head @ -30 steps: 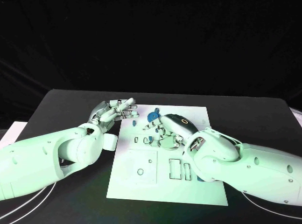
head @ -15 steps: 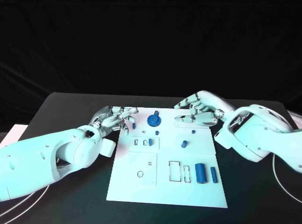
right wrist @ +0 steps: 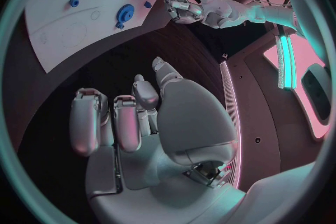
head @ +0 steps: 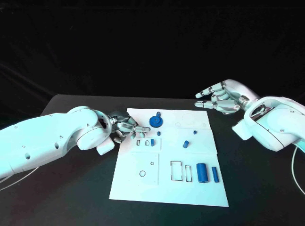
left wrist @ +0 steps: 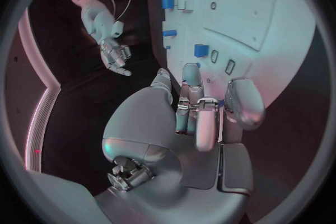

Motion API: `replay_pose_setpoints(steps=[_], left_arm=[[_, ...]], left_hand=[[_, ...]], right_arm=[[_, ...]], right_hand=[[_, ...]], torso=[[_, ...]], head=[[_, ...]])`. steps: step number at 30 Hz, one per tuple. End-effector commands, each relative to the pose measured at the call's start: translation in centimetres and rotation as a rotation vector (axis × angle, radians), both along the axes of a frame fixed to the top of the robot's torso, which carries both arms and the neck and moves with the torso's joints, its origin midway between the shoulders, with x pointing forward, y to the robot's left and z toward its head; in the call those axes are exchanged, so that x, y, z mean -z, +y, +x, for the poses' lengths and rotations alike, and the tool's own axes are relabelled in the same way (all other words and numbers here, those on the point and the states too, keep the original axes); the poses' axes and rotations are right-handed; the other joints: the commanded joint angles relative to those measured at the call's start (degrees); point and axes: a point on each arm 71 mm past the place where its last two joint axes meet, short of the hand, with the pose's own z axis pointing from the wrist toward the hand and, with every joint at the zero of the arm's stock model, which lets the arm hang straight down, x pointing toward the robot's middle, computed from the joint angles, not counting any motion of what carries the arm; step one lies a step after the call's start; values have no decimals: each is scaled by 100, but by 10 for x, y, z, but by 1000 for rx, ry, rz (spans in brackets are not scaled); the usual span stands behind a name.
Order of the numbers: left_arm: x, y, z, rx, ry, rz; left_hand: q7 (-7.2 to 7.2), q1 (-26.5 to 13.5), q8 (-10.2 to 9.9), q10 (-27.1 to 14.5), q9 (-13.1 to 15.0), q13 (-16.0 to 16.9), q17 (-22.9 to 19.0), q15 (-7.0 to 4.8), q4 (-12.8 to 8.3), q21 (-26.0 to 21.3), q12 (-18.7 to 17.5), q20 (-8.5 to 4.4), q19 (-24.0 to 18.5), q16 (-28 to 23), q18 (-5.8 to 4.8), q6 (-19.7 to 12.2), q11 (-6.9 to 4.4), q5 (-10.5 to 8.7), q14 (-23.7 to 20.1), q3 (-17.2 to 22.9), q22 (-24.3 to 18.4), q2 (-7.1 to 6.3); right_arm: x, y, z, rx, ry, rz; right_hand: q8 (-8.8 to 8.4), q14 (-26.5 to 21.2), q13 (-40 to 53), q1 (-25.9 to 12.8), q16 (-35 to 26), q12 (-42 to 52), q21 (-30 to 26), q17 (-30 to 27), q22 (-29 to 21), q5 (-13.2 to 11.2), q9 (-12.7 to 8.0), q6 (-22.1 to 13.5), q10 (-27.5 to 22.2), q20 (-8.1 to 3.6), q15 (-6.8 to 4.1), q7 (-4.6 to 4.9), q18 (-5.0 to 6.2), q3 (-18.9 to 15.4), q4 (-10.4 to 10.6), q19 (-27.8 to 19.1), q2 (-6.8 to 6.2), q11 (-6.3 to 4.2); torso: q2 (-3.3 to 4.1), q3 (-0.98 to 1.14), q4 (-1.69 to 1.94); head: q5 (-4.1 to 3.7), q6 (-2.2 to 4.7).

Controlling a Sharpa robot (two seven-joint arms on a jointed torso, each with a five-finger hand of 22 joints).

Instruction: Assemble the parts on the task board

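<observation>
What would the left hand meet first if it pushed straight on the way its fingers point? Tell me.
Judging by the head view, the silver left hand points across the white task board; the small blue block by the slots probably comes first, though depth is unclear.

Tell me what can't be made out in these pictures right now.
- Head view: the silver left hand is partly hidden behind its own white forearm, so whether it holds a part is unclear.
- Left wrist view: the curled fingers hide whatever lies beneath them.
- Head view: the small blue parts on the white task board are too small to identify.
</observation>
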Motion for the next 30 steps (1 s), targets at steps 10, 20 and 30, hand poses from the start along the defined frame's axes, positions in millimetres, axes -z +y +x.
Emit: replay_pose_setpoints(steps=[10,20,30], left_arm=[[6,-29,9,109,3,371],[7,-42,13,111,-6,376],[6,-50,16,114,-14,373]], left_hand=[[-161,-162,823,353,1023,1247,1505,-127,366,676,1186,-79,247,14,-222,-256,-118,-13,602,-464,1017,132],[-197,-249,1106,447,1460,1527,1505,-154,379,820,1449,-100,302,14,-261,-403,-150,-22,602,-667,1250,221],[-203,-282,1162,451,1562,1558,1505,-157,379,838,1477,-104,306,14,-265,-441,-155,-23,602,-724,1278,243]], right_arm=[[4,-4,4,20,39,-34],[7,-4,7,28,45,-50],[9,-1,9,24,53,-59]], right_hand=[[33,388,-90,10,-87,-135,-68,593,-113,-16,-5,27,-60,-1,-4,4,83,-30,10,-74,14,-16],[41,390,-104,32,-95,-139,-78,591,-118,88,-6,32,-56,-6,-9,2,82,-38,-2,-72,25,-20],[41,390,-105,34,-97,-137,-79,590,-120,99,-6,32,-54,-6,-9,2,83,-40,-4,-72,23,-21]], torso=[[-33,23,3],[-25,22,-7],[-23,17,-1]], head=[[20,-10],[8,-3],[0,-58]])
